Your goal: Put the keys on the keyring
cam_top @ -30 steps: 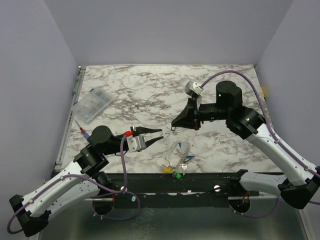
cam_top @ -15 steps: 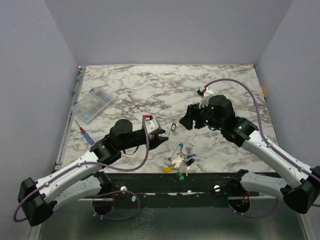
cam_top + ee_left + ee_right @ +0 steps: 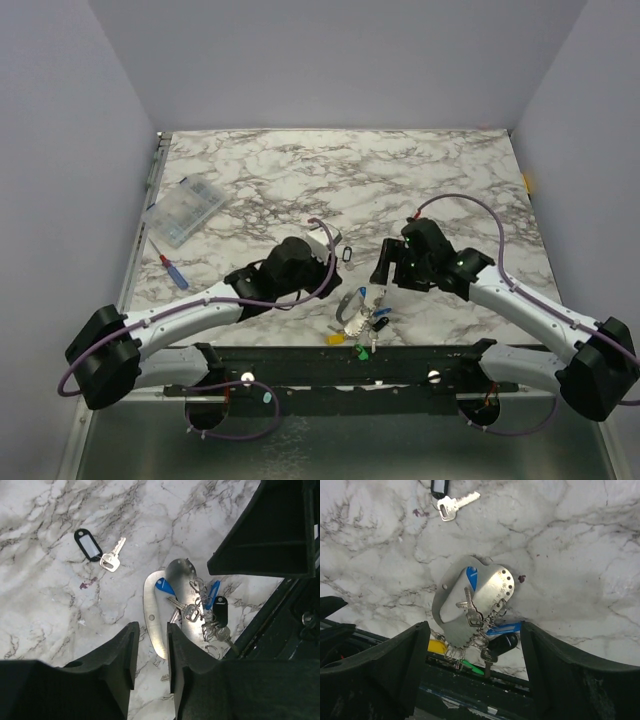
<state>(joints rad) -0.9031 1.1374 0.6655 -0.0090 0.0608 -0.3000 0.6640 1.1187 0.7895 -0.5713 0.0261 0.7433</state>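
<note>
The right end effector (image 3: 472, 626), spread wide and empty over the keys (image 3: 470, 611) heaped on the silvery plate (image 3: 492, 587), should descend squarely onto one key, while the left end effector (image 3: 151, 630), narrowly parted and empty, hovers near that plate.

Looks like a robot lab, not a home. Boxed in on three sides by plain pale purple walls (image 3: 70, 150). Fitted with a marble-look worktop (image 3: 300, 170) and two robot arms bolted at its near edge, left arm (image 3: 190, 315) and right arm (image 3: 520, 305). Strung with purple cables (image 3: 462, 196) looping off the arms. Edged by a black metal rail (image 3: 300, 357) in front. Set with a little clear parts box (image 3: 186, 211) near the left side.
</note>
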